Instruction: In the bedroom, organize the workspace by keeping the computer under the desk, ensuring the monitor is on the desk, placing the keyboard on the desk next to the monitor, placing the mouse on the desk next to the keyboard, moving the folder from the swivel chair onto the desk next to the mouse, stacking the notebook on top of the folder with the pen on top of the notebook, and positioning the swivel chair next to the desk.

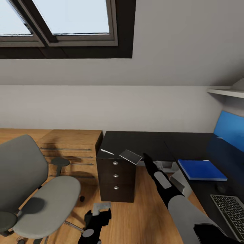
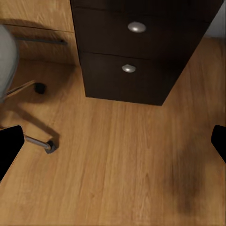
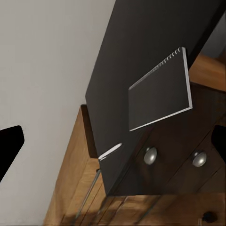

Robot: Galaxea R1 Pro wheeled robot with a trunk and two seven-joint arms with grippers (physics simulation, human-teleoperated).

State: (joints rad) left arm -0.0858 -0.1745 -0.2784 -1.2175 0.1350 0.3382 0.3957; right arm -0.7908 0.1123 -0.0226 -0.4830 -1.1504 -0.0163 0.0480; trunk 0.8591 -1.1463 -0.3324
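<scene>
1. On the black worktop, near its left end above the three-knob drawer unit: the notebook, dark grey, overhanging the front edge; the pen, thin and white, just beside it toward the left corner, apart from it; both also seen from the right wrist, notebook and pen.
2. Farther right on the same worktop: the folder, bright blue, lying flat; nearer the camera, the keyboard; between them a small dark lump, probably the mouse.
3. At the left, on the wooden floor: the swivel chair, grey seat bare, well apart from the drawer unit.
4. Reaching toward the notebook, short of it: right claw, spread open in the wrist view.
5. Low over the floor before the drawers: left claw, fingers wide apart, gripping nothing.
</scene>
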